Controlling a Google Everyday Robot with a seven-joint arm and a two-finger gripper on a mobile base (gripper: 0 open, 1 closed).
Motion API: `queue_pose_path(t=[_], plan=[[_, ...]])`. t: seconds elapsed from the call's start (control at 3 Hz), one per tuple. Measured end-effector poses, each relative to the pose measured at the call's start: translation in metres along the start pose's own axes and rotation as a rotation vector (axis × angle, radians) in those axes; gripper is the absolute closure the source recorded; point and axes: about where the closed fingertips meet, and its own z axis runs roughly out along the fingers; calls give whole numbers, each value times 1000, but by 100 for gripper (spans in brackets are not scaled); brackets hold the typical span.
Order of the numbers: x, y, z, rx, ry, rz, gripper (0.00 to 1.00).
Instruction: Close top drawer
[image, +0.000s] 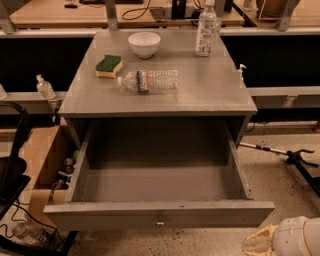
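The top drawer of the grey cabinet stands pulled far out, empty inside, with a long flat front panel and one small round metal knob at its middle. My gripper is at the bottom right corner of the camera view, low beside the drawer front's right end and apart from it. Only the pale, shut fingers and the white wrist show.
On the cabinet top lie a white bowl, a green-yellow sponge, a plastic bottle on its side and an upright bottle. A cardboard box stands left. A black stand lies on the floor right.
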Motion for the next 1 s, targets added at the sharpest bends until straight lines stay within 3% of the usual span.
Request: queue_pose_path(t=[0.33,0.67,1.0], plan=[[-3,-1,18,-22,-7,-14,100],[-18,-24,45,-22,-74,-37,100],[-34,-65,68,2,-145,-52,100]])
